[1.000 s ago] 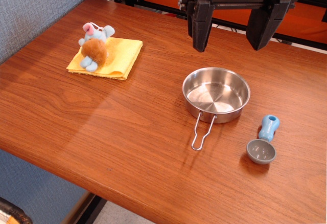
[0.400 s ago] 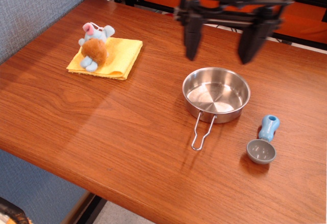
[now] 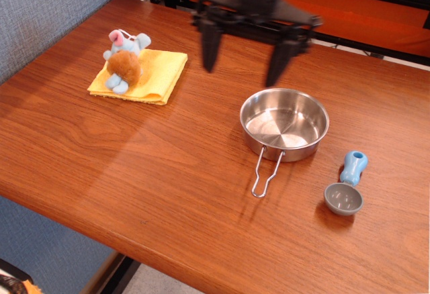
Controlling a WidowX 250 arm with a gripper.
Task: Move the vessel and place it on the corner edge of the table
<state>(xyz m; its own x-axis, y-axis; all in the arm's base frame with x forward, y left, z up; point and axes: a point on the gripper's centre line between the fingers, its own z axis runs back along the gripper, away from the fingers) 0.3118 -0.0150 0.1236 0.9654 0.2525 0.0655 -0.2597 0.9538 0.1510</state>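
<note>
The gripper hangs above the table with its two fingers spread wide, pointing down and holding nothing. The pan sits on the wood just below and right of it, handle toward the near edge.

- No text, labels, brand names, numbers or signs are showing legibly anywhere in this view.
- The pan, the scoop, the cloth and the toy are all showing plain, unmarked surfaces.
</note>
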